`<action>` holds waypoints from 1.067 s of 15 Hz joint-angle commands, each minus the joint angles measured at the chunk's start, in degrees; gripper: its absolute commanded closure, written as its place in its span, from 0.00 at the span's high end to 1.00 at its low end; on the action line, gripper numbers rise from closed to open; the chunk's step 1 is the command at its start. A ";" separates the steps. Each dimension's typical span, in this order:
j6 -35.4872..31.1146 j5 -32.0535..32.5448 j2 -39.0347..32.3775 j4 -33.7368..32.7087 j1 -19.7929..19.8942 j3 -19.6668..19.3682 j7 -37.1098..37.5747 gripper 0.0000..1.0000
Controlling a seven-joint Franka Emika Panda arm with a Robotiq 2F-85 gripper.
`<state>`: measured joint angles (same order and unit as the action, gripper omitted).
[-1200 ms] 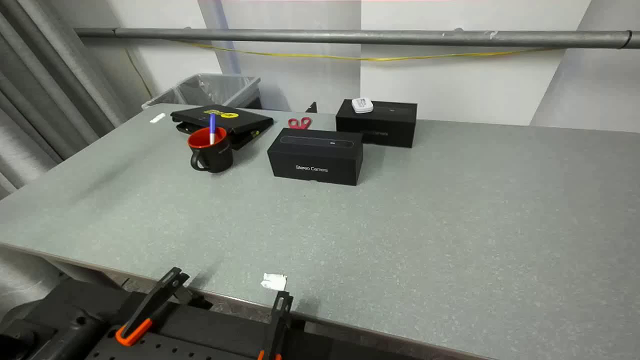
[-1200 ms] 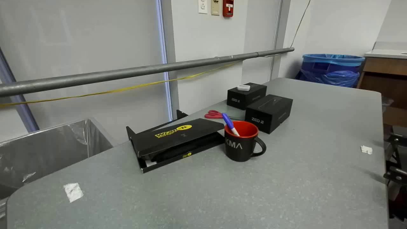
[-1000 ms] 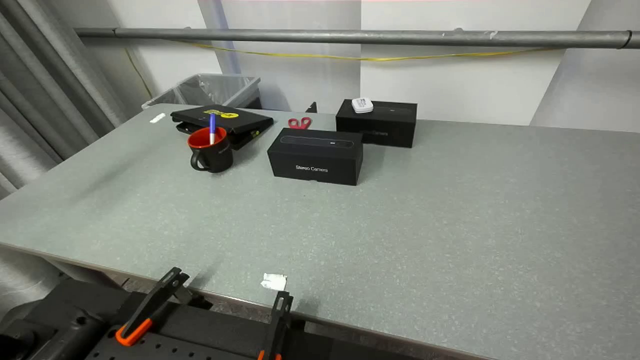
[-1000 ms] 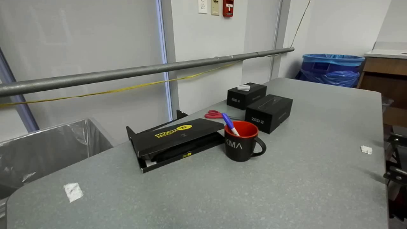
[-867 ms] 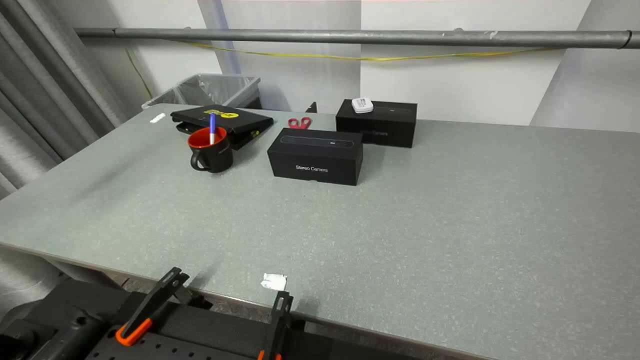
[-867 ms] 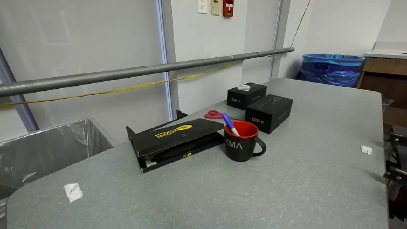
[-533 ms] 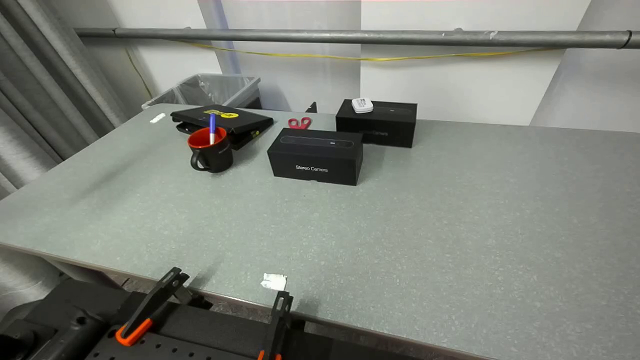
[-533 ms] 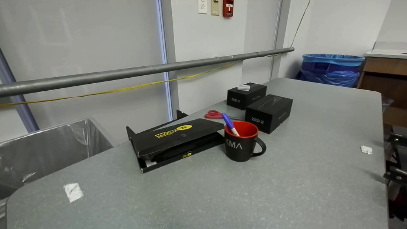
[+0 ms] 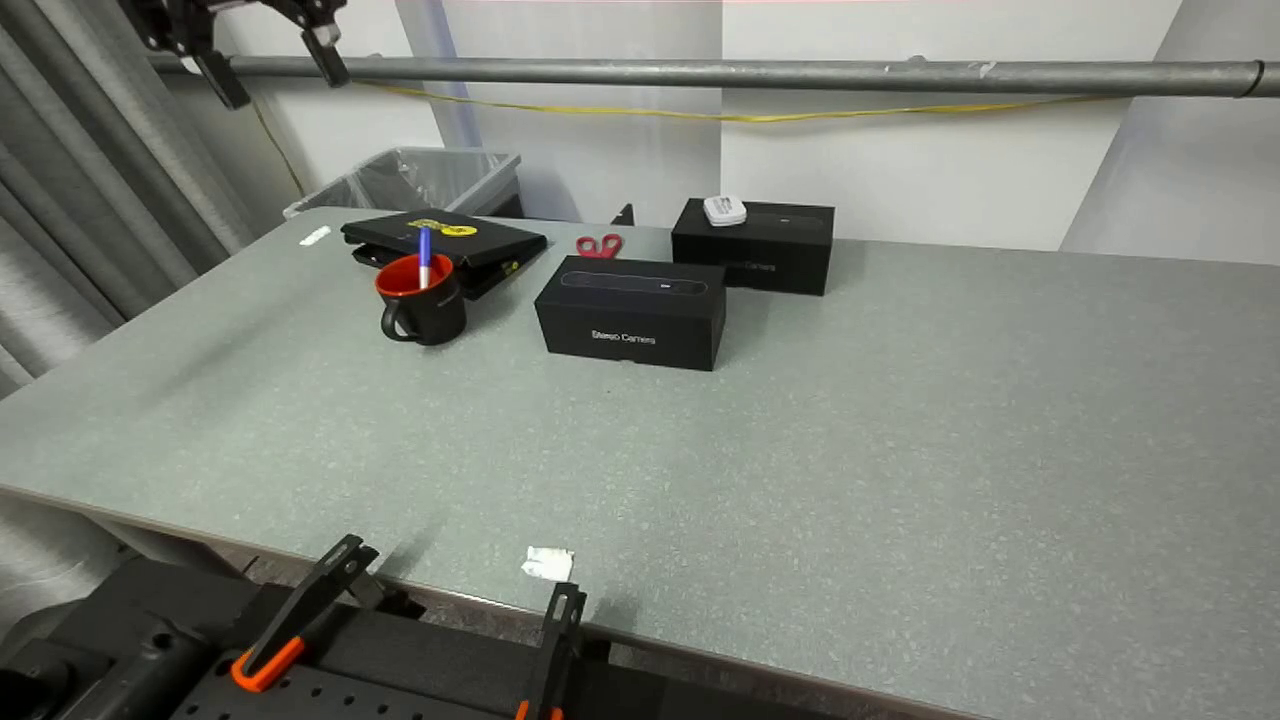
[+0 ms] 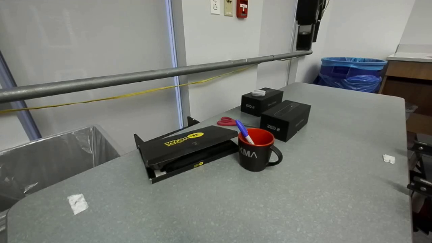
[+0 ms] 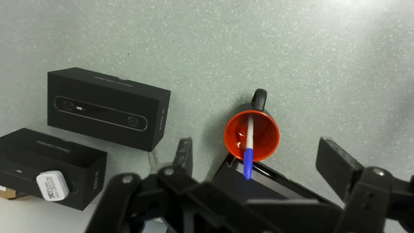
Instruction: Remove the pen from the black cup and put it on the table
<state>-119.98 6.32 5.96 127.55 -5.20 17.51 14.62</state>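
The black cup [image 9: 437, 320] with its red inside stands upright on the grey speckled table [image 9: 850, 480]; it shows too in an exterior view [image 10: 253, 161]. The blue pen [image 10: 242, 128] with a white lower part leans in the cup, its blue end above the rim. My gripper [image 9: 287, 88] is open and empty, high above the table at the top left of an exterior view. In the wrist view the gripper [image 11: 254, 141] has its fingers wide apart, with the cup [image 11: 269, 134] and pen [image 11: 248, 158] between them in the picture, well below. The pen's lower end is hidden by the cup in both exterior views.
A flat black box [image 10: 189, 148] with a yellow logo lies right beside the cup. Two black camera boxes [image 9: 630, 315] [image 9: 770, 255] and red scissors [image 9: 598, 247] stand or lie near it. A white case [image 9: 724, 210] sits on the rear box. A metal pole [image 9: 600, 70] runs behind the table.
My gripper has come into both exterior views from above; half a second ago it was in neither. The cup, pen and boxes have not moved.
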 commanded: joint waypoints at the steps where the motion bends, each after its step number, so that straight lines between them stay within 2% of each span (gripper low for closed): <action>1: 0.15 0.21 -0.40 -0.08 -2.10 -2.12 0.16 1.00; 6: 0.60 0.33 -1.26 -0.84 -2.37 -2.24 -0.22 1.00; 11: -7.52 2.89 -12.44 -4.58 -1.85 -4.16 1.18 1.00; 16: -14.81 1.14 -23.70 -11.16 -3.17 -7.12 0.33 1.00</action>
<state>-132.15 7.43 -10.52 122.62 -6.31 12.53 14.74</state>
